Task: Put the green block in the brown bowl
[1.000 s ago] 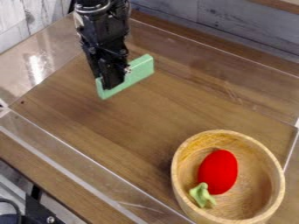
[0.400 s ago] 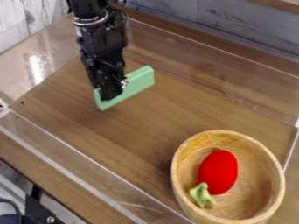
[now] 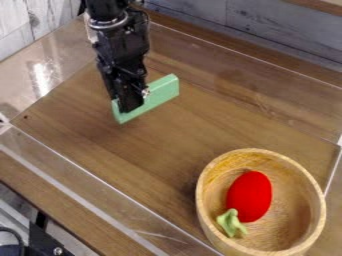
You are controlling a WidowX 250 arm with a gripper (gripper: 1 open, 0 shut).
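Note:
The green block, a flat light-green slab, is at the left middle of the wooden table. My black gripper points straight down and is shut on the block's left end. I cannot tell whether the block rests on the table or hangs just above it. The brown bowl, a round wooden one, stands at the front right, well away from the gripper.
In the bowl lie a red rounded object and a small green piece. A clear plastic wall runs along the table's front and left edges. A pale wall rises behind the table.
The gripper and the green block have shifted slightly toward the front of the table. The gripper stays shut on the block, and the bowl has not moved.

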